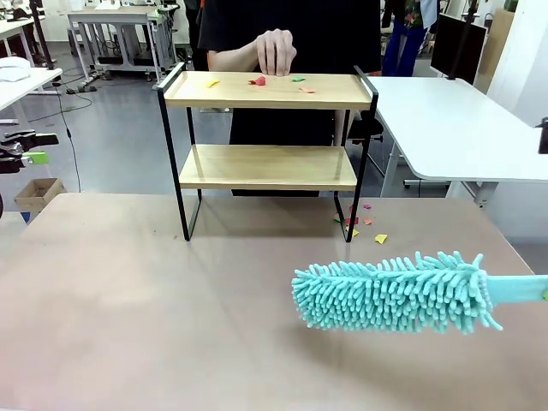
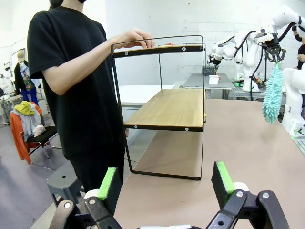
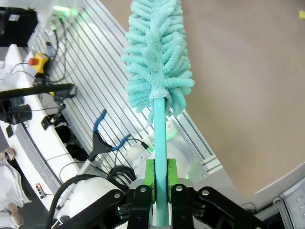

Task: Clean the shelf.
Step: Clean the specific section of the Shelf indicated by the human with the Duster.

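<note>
Shelf: we see the shelf (image 1: 267,167) standing upright at the far middle of the table (image 1: 154,300), its four legs on the tabletop.
Top board: the top board (image 1: 257,92) carries a few coloured scraps (image 1: 259,81), spread from left of centre to right of centre.
Lower board: the lower board (image 1: 291,175) looks bare to us.
Table scraps: more bits (image 1: 364,223) lie on the table just beside the shelf's near right leg.
Duster: the teal duster (image 1: 394,291) hangs over the near right of the table, well apart from the shelf, head pointing left and touching nothing.
Right gripper: the right gripper (image 3: 160,171) is clamped on the duster's handle (image 3: 160,138), green pads pressed against either side.
Left gripper: the left gripper (image 2: 166,177) has its jaws spread wide with nothing between them. It sits off the far left, facing the shelf's end.
Hand: a person's hand (image 1: 276,50) hovers at the far edge of the top board, fingers down. We cannot tell whether it touches the board.
Done: we judge the tool secured and little else, though the table bits suggest some sweeping.
Left: the top board is not yet clear, so the duster must reach it and brush the scraps off.
</note>
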